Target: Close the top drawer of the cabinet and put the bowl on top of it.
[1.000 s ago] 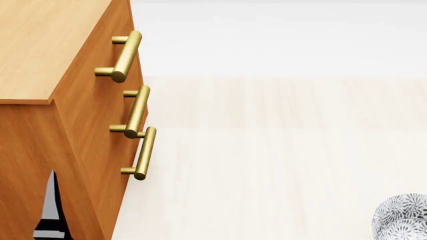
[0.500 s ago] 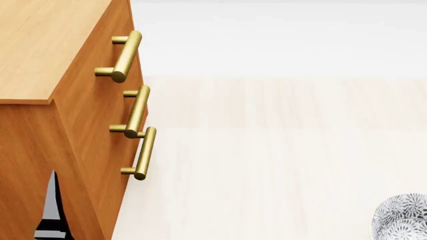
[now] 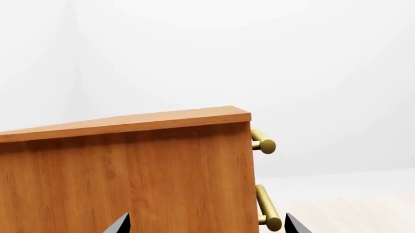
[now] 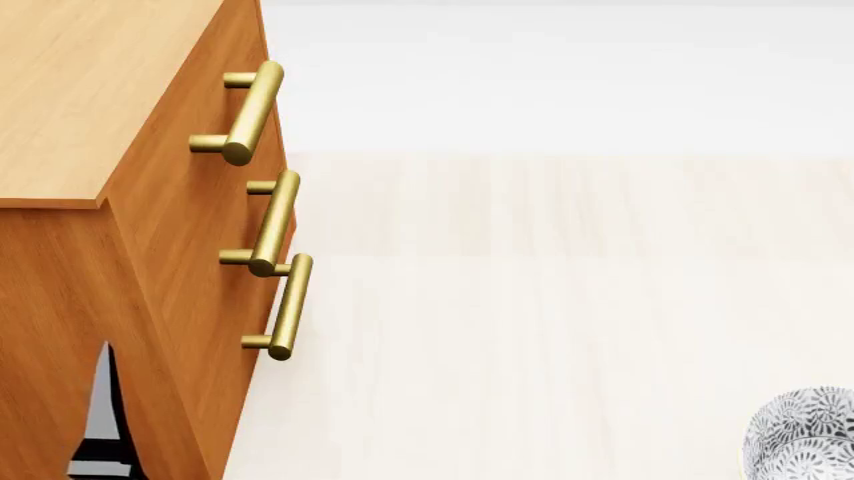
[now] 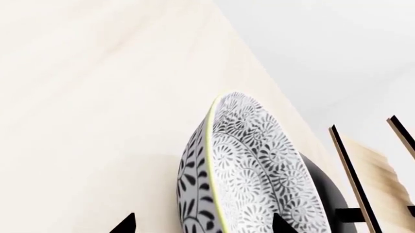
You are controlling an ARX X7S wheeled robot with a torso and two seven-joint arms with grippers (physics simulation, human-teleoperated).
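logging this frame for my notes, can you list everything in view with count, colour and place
cabinet: one, orange-brown wood with lighter top, head view's left
top drawer: one, orange-brown, uppermost front, looks flush
brass bar handles: three, stacked down the cabinet front
bowl: one, white with dark grey floral pattern, head view's lower right corner, cropped
floor: pale wood
shelf unit: pale wood, dark-edged, beyond the bowl in the right wrist view
left claw: dark tips apart, facing the cabinet's side
right claw: dark tips apart, straddling the bowl

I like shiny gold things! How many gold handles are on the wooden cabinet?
3, all on the cabinet front: the top handle, the middle handle just below it, and the bottom handle lowest. None seem hidden.
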